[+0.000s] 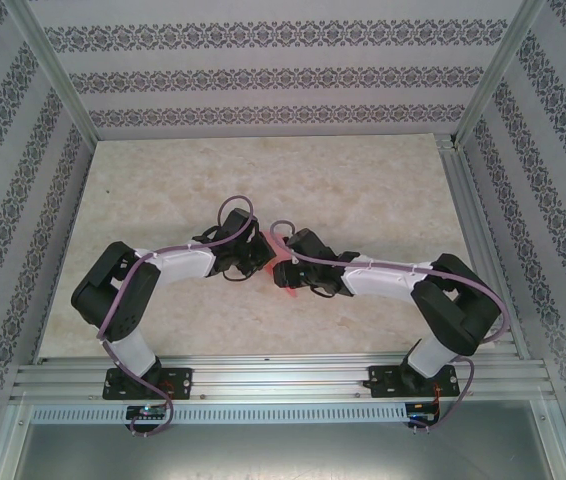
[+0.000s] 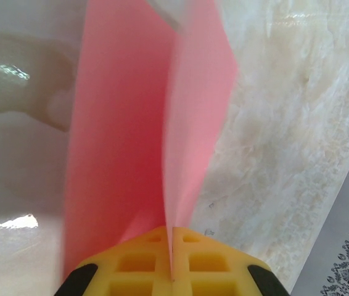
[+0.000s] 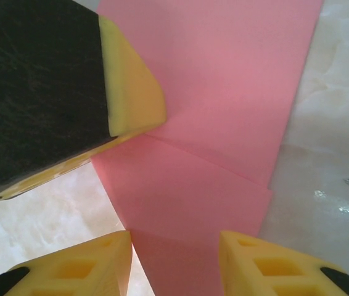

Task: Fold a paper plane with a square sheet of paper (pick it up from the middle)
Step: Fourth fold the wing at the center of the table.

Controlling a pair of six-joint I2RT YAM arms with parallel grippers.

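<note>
Both arms reach to the middle of the bench point(image 1: 363, 180), wrists nearly meeting. The left gripper point(image 2: 171, 246) has its yellow jaws pressed together on the square sheet of paper point(image 2: 125, 123), pinching it along a fold, so two pink flaps rise from the pads in a narrow V, above the marbled surface. From the right wrist, the right gripper point(image 3: 174, 242) has its jaws spread, one on each side of the sheet's lower edge, not visibly touching it; a crease crosses the paper there. From above, only a sliver of pink shows between the wrists, so its overall shape is hard to judge.
</note>
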